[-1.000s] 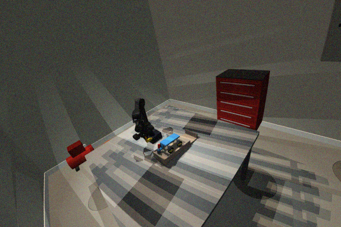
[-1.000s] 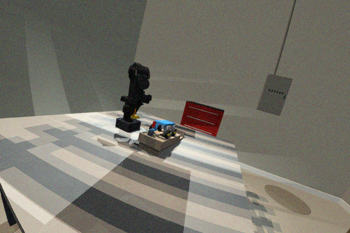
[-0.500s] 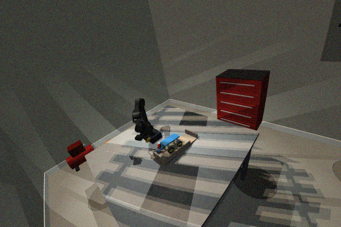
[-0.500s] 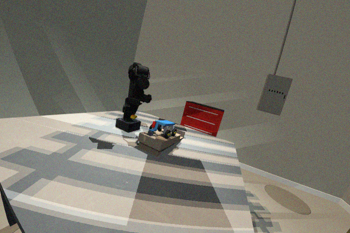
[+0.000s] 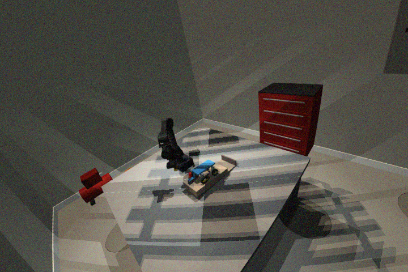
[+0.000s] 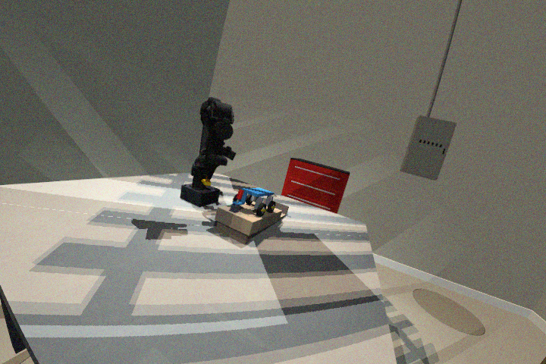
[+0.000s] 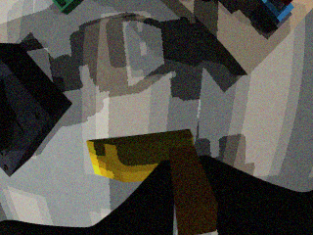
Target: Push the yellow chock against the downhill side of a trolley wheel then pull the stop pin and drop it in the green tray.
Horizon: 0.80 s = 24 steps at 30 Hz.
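Observation:
My gripper (image 7: 184,166) (image 5: 178,166) is shut on the orange handle (image 7: 194,204) of the yellow chock (image 7: 127,157) (image 6: 205,182) and holds it low over the table, close to the arm's base and apart from the ramp. The blue trolley (image 5: 203,167) (image 6: 255,195) stands on the tan ramp (image 5: 207,186) (image 6: 246,221). The red-headed stop pin (image 5: 190,174) (image 6: 239,196) stands at its end.
A red drawer cabinet (image 5: 289,118) (image 6: 316,184) stands beyond the table's far corner. A red clamp-like object (image 5: 92,186) sits at the table's left edge. A grey box (image 6: 428,148) hangs on the wall. The arm's base (image 6: 199,195) stands beside the ramp.

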Tool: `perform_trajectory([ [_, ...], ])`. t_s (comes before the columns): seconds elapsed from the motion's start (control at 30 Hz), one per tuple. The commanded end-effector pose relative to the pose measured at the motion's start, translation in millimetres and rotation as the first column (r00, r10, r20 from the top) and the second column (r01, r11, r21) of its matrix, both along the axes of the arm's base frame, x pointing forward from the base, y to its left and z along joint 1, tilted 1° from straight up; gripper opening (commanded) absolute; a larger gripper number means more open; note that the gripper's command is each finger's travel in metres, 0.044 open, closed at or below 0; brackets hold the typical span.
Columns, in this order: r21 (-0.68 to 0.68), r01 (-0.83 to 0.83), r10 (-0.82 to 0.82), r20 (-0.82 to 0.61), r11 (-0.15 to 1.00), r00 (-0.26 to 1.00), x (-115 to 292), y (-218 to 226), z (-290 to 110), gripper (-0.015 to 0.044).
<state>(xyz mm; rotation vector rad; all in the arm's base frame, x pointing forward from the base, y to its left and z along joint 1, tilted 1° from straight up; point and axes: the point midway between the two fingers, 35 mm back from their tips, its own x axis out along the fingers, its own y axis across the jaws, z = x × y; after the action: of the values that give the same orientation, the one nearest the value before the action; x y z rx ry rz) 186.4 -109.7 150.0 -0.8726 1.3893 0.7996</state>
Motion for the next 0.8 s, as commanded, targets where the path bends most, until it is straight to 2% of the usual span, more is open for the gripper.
perform_trajectory([
  [0.0, 0.002, -0.135, 0.135, -0.003, 0.991, 0.991, 0.2, 0.7, 0.0, 0.0],
  [0.23, -0.002, -0.368, 0.368, -0.012, 0.93, 0.93, 0.3, 0.7, 0.0, 0.0],
  [0.47, -0.005, -0.575, 0.575, -0.02, 0.818, 0.818, 0.3, 0.6, 0.0, 0.0],
  [0.77, -0.005, -0.594, 0.594, -0.021, 0.805, 0.804, 0.6, 2.8, -0.2, 0.0],
])
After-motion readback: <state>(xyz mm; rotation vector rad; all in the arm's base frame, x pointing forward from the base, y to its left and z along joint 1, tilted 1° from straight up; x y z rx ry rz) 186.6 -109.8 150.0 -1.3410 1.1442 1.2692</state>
